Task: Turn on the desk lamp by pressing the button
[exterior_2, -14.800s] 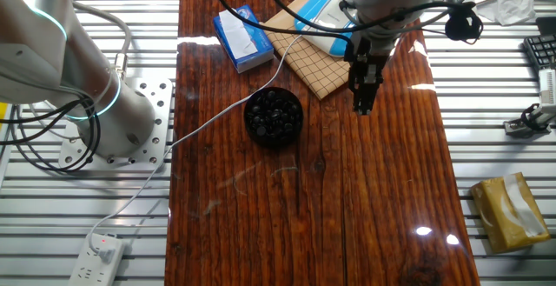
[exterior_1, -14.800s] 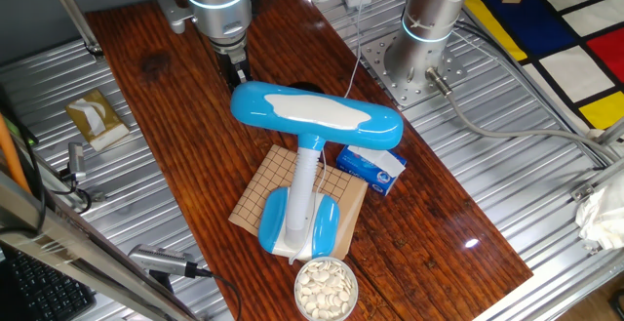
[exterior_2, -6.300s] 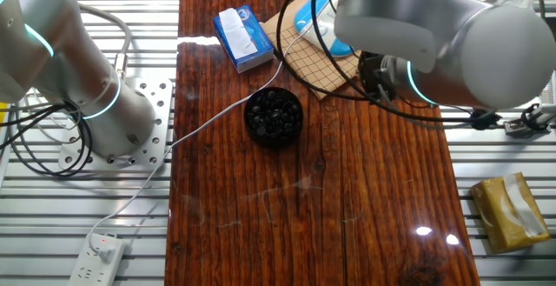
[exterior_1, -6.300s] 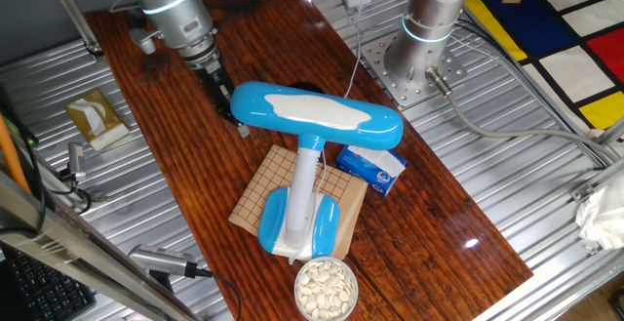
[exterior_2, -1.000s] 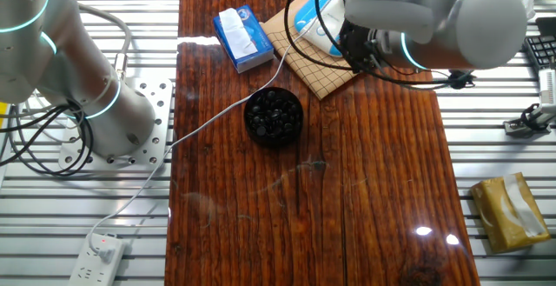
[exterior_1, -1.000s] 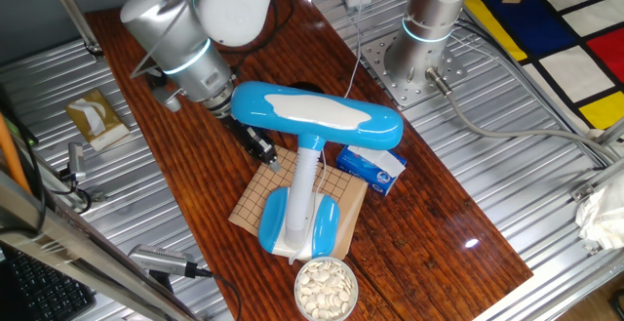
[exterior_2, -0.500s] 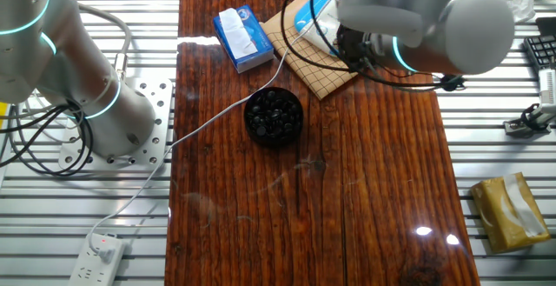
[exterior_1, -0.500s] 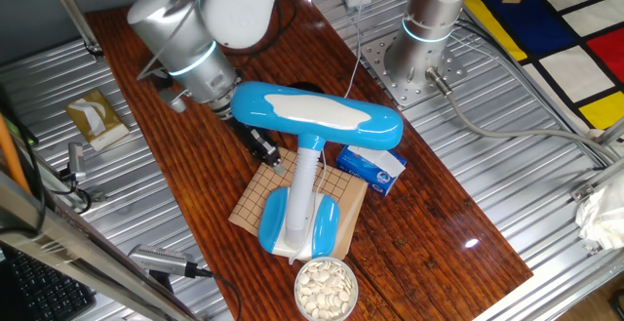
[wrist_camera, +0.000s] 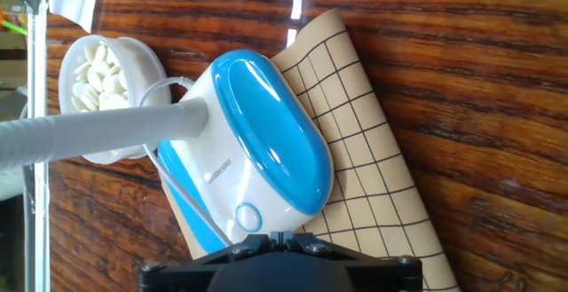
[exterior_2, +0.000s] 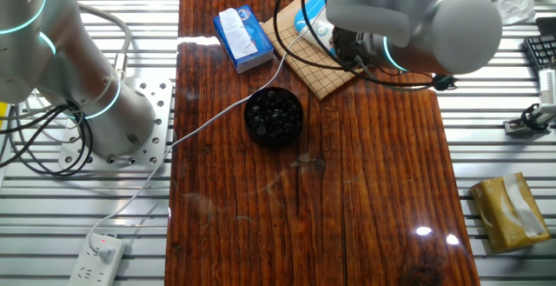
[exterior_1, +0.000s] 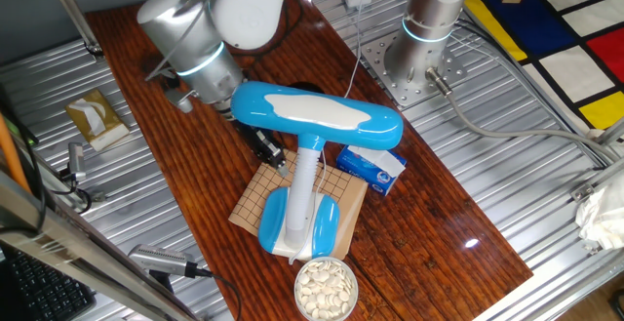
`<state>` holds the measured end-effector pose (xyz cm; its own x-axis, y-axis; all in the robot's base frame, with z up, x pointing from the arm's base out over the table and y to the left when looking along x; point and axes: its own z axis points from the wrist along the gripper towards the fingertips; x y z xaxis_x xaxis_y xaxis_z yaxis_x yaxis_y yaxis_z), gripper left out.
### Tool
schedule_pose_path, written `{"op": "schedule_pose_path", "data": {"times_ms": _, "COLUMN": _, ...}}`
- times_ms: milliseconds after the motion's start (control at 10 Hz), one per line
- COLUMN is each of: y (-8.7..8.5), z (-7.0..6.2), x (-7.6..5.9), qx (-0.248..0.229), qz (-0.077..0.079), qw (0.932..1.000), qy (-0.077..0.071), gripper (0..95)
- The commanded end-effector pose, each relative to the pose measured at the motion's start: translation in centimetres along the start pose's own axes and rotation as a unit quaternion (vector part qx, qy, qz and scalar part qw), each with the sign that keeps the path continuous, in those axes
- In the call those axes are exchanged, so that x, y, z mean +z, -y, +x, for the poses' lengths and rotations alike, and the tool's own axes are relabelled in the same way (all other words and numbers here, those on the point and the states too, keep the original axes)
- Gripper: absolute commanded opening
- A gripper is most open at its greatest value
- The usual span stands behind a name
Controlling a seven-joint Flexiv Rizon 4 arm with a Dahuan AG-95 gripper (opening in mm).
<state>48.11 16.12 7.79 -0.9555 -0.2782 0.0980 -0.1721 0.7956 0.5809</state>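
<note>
The sky-blue desk lamp (exterior_1: 317, 114) stands on a grid board, with a white stem (exterior_1: 307, 180) and a blue-and-white base (exterior_1: 297, 223). In the hand view the base (wrist_camera: 266, 141) fills the middle, and its round button (wrist_camera: 249, 215) sits at the near end. My gripper (wrist_camera: 283, 237) is shut, its fingertips touching each other just below and right of the button, apart from it. In one fixed view my gripper (exterior_1: 272, 154) reaches under the lamp head, over the board's far corner. In the other fixed view the arm (exterior_2: 408, 21) hides the fingers.
A white bowl of white pieces (exterior_1: 326, 287) stands by the base, also in the hand view (wrist_camera: 98, 74). There are a black bowl of dark pieces (exterior_2: 274, 115), a small blue-and-white box (exterior_1: 371, 165), the grid board (exterior_1: 255, 196), a white cable (exterior_2: 217, 112) and a second arm's base (exterior_1: 419, 67).
My arm has moved well across and down, carrying the gripper under the lamp head toward the base. The lamp has not moved.
</note>
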Motion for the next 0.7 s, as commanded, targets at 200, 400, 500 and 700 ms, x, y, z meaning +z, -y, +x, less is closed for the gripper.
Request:
{"op": "schedule_pose_path", "data": {"times_ms": 200, "y": -0.26, "z": -0.04, "x": 0.38, "qx": 0.004, "qz": 0.001, "qw": 1.0000, "qy": 0.004, "gripper": 0.0}}
{"op": "schedule_pose_path", "data": {"times_ms": 400, "y": -0.42, "z": -0.18, "x": 0.62, "qx": 0.006, "qz": 0.002, "qw": 1.0000, "qy": 0.007, "gripper": 0.0}}
{"op": "schedule_pose_path", "data": {"times_ms": 500, "y": -0.50, "z": -0.26, "x": 0.75, "qx": 0.008, "qz": 0.001, "qw": 0.9999, "qy": 0.009, "gripper": 0.0}}
{"op": "schedule_pose_path", "data": {"times_ms": 700, "y": -0.67, "z": -0.35, "x": 0.99, "qx": 0.009, "qz": 0.001, "qw": 0.9999, "qy": 0.011, "gripper": 0.0}}
